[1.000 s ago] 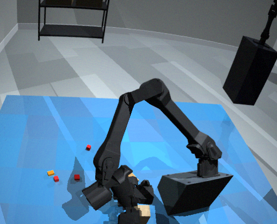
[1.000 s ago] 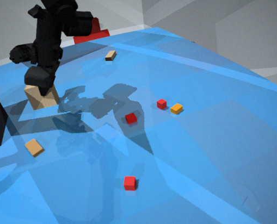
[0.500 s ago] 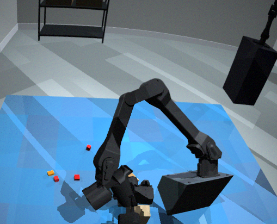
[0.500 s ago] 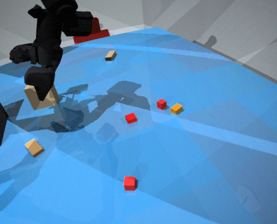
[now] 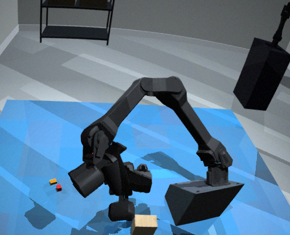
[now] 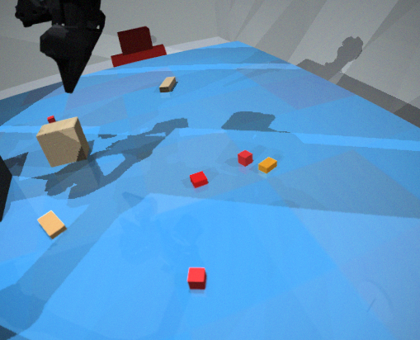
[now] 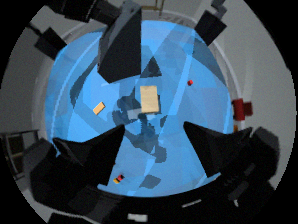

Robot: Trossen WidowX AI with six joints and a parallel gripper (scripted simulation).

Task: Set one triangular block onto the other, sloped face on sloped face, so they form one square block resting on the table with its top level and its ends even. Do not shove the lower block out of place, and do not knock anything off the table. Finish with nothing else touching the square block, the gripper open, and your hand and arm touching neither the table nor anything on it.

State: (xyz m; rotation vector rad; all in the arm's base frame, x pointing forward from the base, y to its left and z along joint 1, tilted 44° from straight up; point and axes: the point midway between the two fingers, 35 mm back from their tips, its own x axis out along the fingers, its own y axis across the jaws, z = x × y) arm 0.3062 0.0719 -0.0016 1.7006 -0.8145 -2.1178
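Observation:
The two triangular blocks show as one square light wooden block (image 5: 145, 221) (image 6: 62, 144) (image 7: 149, 99) on the blue table, beside the arm's base. Its top looks level and its ends look even. The seam between the halves cannot be made out; a shadow crosses a lower corner in the exterior view. The block's lower part is cut off in the top view. My gripper (image 7: 154, 126) is wide open and empty, raised above the block and clear of it. In the wrist view the block shows beyond the gap between the fingertips. In the exterior view one fingertip hangs above and behind the block.
A small wooden brick (image 6: 51, 224) (image 7: 99, 108) lies near the base (image 5: 205, 202); another wooden brick (image 6: 167, 84) lies farther off. Red pieces (image 6: 245, 158) (image 6: 198, 180) (image 6: 196, 278) and an orange brick (image 6: 267, 165) (image 5: 53, 181) are scattered. A red piece (image 6: 51, 119) shows behind the square block.

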